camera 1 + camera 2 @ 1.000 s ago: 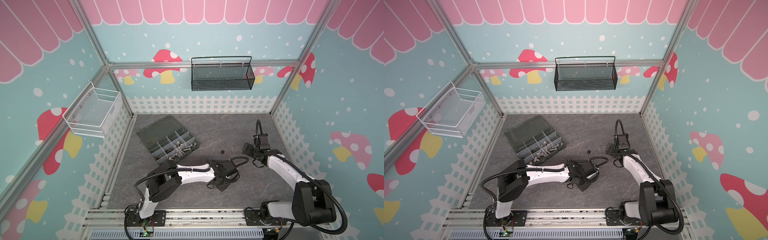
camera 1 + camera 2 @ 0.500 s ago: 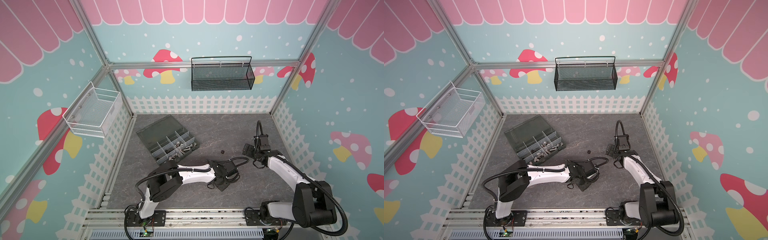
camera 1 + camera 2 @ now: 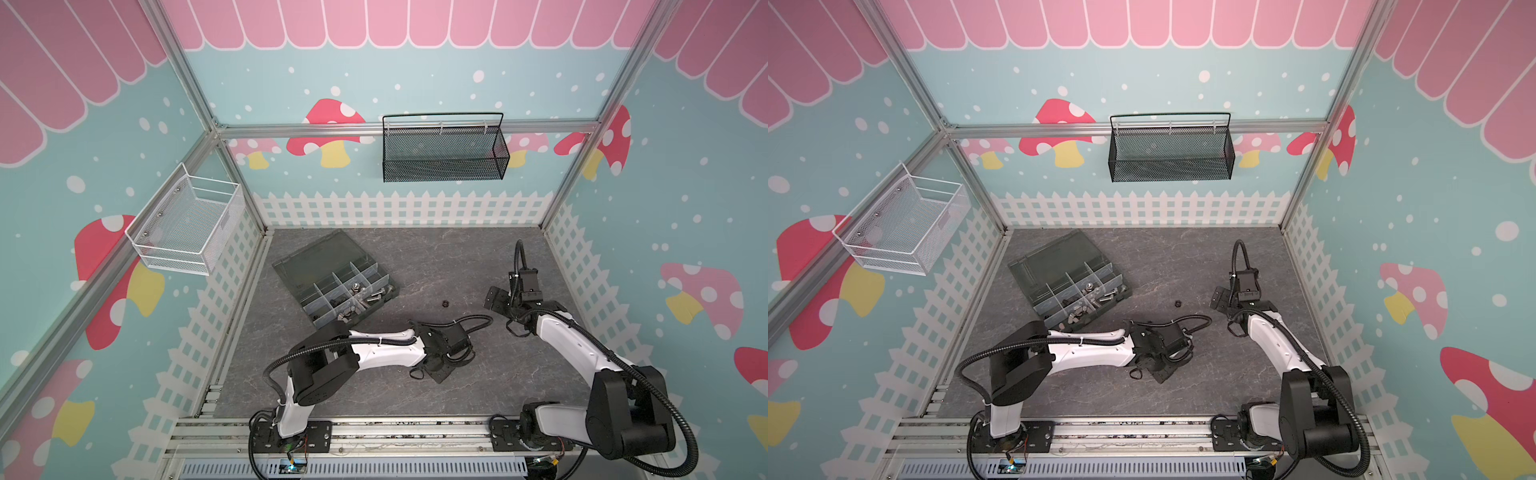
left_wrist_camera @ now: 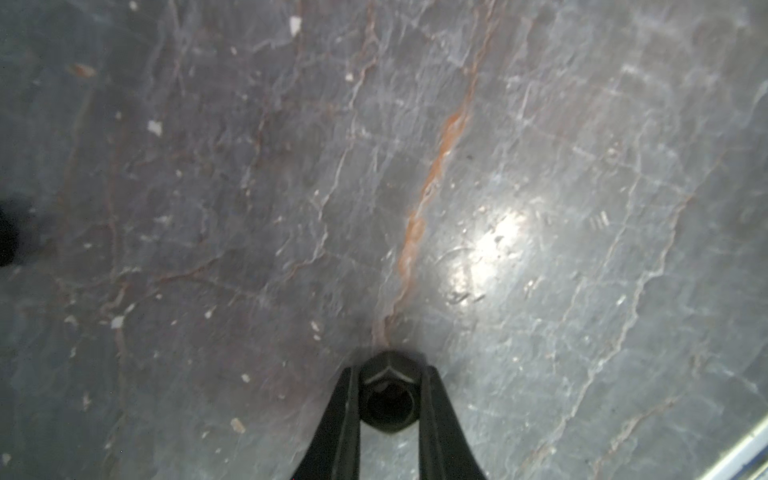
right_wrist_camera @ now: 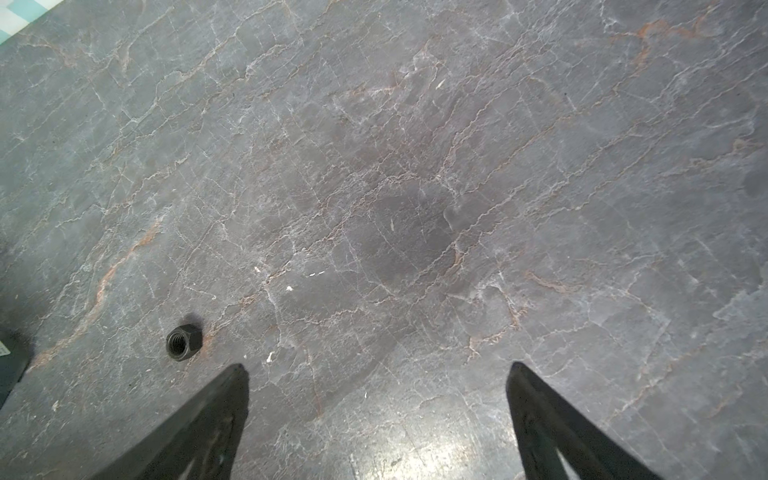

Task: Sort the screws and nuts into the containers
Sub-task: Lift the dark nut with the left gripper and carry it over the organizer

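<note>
In the left wrist view my left gripper (image 4: 388, 368) is shut on a black hex nut (image 4: 388, 395), held just over the grey table. In both top views this gripper (image 3: 437, 371) (image 3: 1158, 372) sits low at the front centre. A second black nut (image 3: 445, 303) (image 3: 1177, 303) (image 5: 184, 342) lies loose on the table, beside one finger of my open, empty right gripper (image 5: 378, 370) (image 3: 496, 299). The organizer box (image 3: 320, 257) lies open at the left; its containers (image 3: 330, 286) hold silver screws (image 3: 374, 296) and other small hardware.
A white wire basket (image 3: 187, 226) hangs on the left wall and a black mesh basket (image 3: 444, 151) on the back wall. A white picket fence print (image 3: 399, 208) lines the table's edges. The left arm's cable (image 3: 473, 322) loops near the loose nut.
My left gripper has shut on the black nut. Both arms have stayed nearly where they were.
</note>
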Tool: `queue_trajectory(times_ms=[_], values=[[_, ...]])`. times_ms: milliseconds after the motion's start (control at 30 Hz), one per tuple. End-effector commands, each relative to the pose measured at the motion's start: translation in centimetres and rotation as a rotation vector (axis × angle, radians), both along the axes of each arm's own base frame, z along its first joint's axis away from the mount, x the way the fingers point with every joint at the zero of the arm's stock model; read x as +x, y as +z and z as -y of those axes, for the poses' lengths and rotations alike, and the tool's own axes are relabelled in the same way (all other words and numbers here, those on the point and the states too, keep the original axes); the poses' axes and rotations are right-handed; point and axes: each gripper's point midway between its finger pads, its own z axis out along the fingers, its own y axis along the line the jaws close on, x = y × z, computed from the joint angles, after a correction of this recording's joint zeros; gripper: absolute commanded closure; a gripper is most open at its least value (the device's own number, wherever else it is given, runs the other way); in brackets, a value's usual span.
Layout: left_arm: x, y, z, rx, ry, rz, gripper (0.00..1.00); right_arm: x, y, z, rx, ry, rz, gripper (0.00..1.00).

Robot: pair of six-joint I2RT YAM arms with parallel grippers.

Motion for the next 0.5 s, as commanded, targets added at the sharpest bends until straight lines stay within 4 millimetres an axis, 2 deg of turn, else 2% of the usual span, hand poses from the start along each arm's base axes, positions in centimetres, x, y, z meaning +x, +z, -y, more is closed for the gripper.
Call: queue_trajectory(times_ms=[0, 233, 467], values=[[1.2, 2.0, -0.6, -0.055, 0.065, 0.030, 0.85, 0.3, -0.3, -0.2, 0.019, 0.008, 0.002, 0.02], [2.9, 4.2, -3.0, -0.114, 0.172, 0.066, 0.85, 0.5, -0.8, -0.4, 0.021, 0.018, -0.008, 0.02], [5.0, 8.7, -6.0, -0.216, 0.300, 0.139, 0.87, 0.3, -1.2, -0.5, 0.023, 0.026, -0.014, 0.02]])
